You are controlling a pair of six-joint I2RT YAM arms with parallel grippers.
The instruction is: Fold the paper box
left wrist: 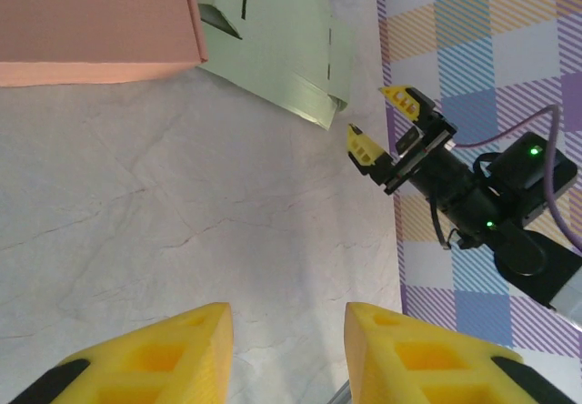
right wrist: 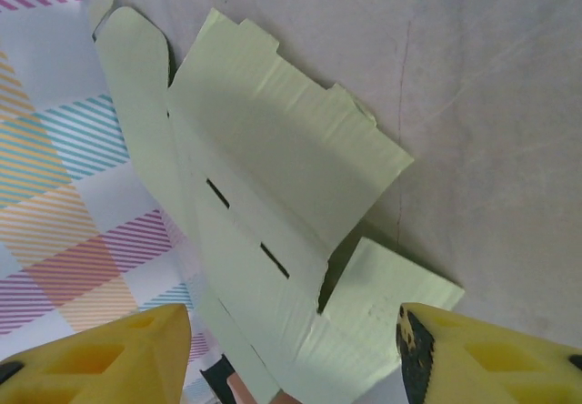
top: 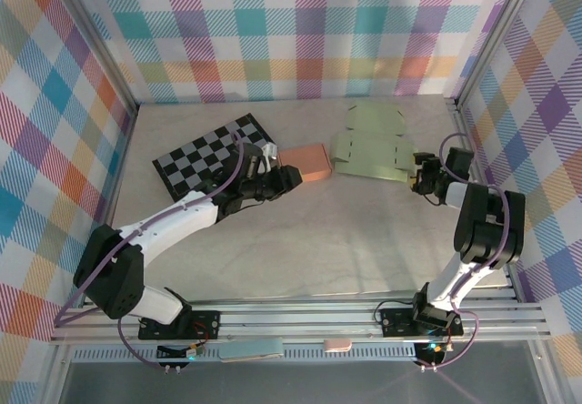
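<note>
The paper box is a flat pale green cut-out (top: 371, 143) lying at the back right of the table, its flaps and slots plain in the right wrist view (right wrist: 264, 195). My right gripper (top: 415, 176) sits at the sheet's near right corner. It is open (right wrist: 293, 349), and the corner flap (right wrist: 391, 286) lies just short of its yellow fingers. My left gripper (top: 293, 177) hovers just in front of a pink folded box (top: 305, 161). It is open (left wrist: 286, 336), with bare table between its fingers. The left wrist view also catches the green sheet (left wrist: 282, 49) and the right gripper (left wrist: 377, 122).
A black-and-grey checkered board (top: 214, 154) lies at the back left, beside the pink box (left wrist: 91, 22). Plaid walls (top: 536, 104) close in the table on three sides. A metal rail (top: 309, 318) runs along the near edge by the arm bases.
</note>
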